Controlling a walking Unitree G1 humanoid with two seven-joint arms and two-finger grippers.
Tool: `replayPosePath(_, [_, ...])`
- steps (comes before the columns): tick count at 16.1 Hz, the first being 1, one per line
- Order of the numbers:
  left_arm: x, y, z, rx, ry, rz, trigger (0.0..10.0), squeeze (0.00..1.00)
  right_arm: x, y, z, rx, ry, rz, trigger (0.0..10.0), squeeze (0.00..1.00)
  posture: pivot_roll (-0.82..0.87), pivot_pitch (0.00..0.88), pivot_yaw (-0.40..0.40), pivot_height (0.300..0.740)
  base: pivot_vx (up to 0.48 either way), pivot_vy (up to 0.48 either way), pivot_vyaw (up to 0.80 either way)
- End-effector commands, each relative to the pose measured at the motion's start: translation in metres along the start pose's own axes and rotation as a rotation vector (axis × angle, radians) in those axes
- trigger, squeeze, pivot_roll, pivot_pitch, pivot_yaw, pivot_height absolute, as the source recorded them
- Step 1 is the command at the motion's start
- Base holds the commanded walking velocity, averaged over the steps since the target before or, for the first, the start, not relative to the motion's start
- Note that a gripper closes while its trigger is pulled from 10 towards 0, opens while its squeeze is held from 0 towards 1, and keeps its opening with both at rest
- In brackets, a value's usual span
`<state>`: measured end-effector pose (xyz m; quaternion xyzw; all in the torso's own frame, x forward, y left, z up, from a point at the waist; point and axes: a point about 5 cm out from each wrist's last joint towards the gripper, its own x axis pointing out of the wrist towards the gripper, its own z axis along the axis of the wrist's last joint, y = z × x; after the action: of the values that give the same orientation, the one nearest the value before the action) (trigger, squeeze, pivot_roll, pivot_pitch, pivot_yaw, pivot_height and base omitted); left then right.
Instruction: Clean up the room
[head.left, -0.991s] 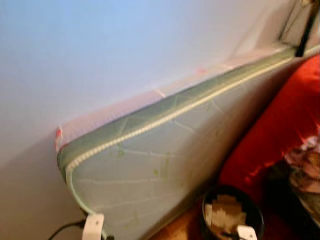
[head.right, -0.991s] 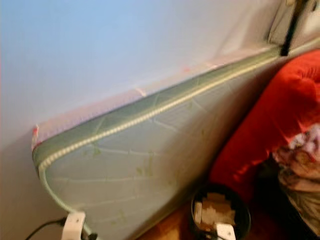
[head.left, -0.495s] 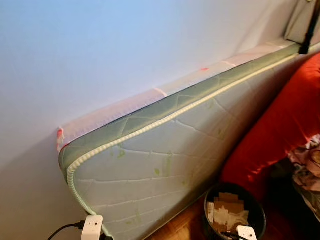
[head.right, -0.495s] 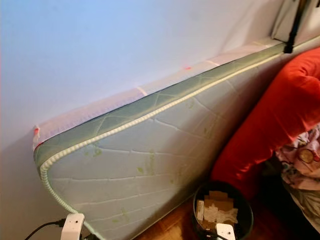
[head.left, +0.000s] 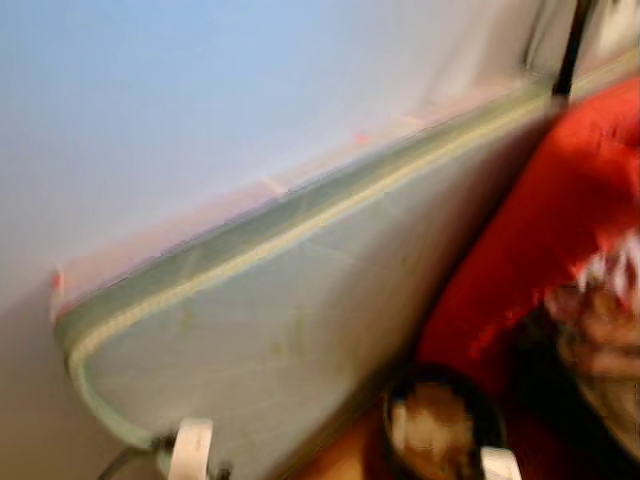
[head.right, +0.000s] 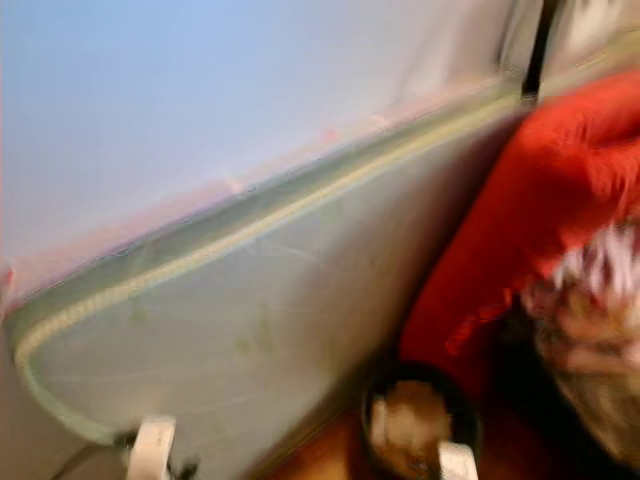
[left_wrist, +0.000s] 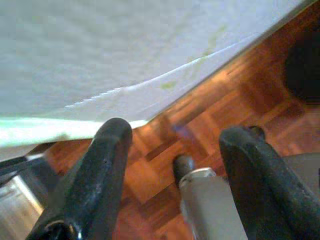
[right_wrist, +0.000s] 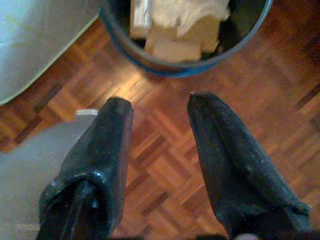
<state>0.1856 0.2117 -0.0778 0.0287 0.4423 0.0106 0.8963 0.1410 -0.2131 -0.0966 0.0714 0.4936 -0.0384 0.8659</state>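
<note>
A pale green quilted mattress (head.left: 270, 340) stands on its long edge against the white wall (head.left: 200, 110). Beside its lower right end, a round black bin (right_wrist: 170, 69) holding paper and cardboard scraps (right_wrist: 175, 30) stands on the parquet floor (right_wrist: 165, 165). My right gripper (right_wrist: 161, 102) hangs open just short of the bin with nothing between its fingers. My left gripper (left_wrist: 177, 135) is open and empty above the floor near the mattress's bottom edge (left_wrist: 100, 50). The head views are blurred.
A large red cushion or blanket (head.left: 540, 230) leans against the mattress on the right, with a crumpled patterned cloth (head.left: 600, 320) in front of it. A dark pole (head.left: 570, 50) stands at the top right. White parts of my arms (head.left: 190, 450) show at the bottom edge.
The whole picture has slid to the left and gone blurred, so the camera has turned. The mattress, bin and red cushion have not moved.
</note>
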Motion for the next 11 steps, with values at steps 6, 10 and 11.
replayPosePath(6, [0.000, 0.003, 0.004, 0.013, -0.012, 0.005, 10.0, 0.00, 0.006, 0.023, 0.010, -0.009, -0.022, 0.028, 10.0, 0.00, -0.02, 0.000, -0.006, 0.740, 0.000, -0.287, -0.22])
replayPosePath(10, [0.001, 0.002, 0.005, 0.008, -0.017, 0.003, 10.0, 0.00, 0.006, 0.024, 0.010, -0.015, -0.028, 0.031, 10.0, 0.00, -0.01, 0.000, -0.009, 0.740, 0.000, -0.286, -0.47])
replayPosePath(11, [0.001, 0.001, 0.006, 0.007, -0.019, 0.002, 10.0, 0.00, 0.006, 0.021, 0.010, -0.038, -0.025, 0.030, 10.0, 0.00, -0.01, 0.000, -0.009, 0.740, 0.000, -0.292, 0.00])
